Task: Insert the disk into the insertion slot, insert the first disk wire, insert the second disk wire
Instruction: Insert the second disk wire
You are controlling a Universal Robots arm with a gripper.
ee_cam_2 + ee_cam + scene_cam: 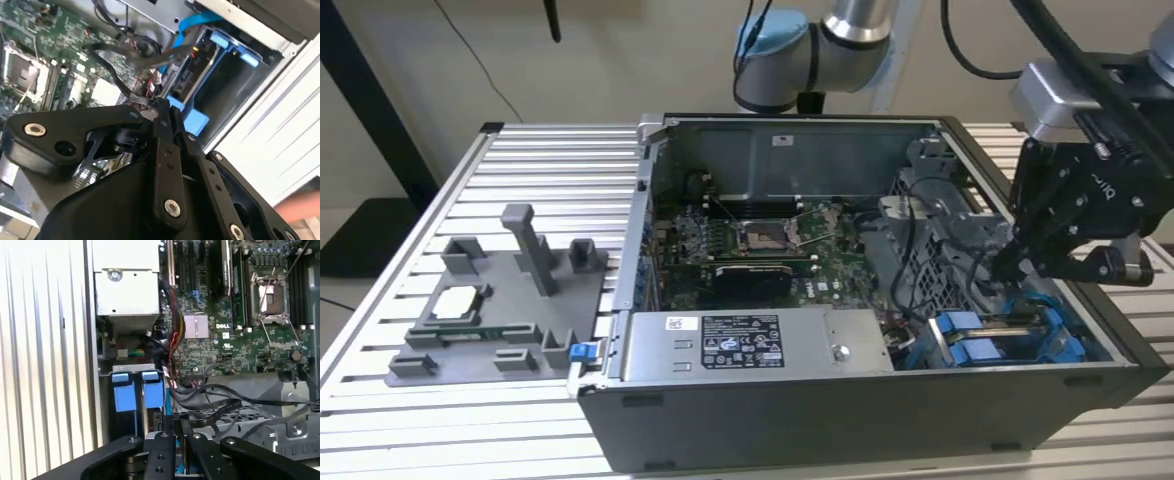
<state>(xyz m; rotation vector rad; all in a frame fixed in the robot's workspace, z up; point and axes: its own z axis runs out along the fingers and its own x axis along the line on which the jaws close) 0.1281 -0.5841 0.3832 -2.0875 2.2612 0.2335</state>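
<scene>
Gripper fingers looked pinched together on a dark wire beside the drive cage, where the disk seemed already seated between blue tabs; seating the wire well would call for squaring its plug first.

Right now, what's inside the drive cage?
In the cage, two blue carrier tabs sit side by side, with a blue cable running in. The gripper hangs over the cage's far end and covers what lies beneath it. Whether the disk's wires are plugged in is hidden.
</scene>
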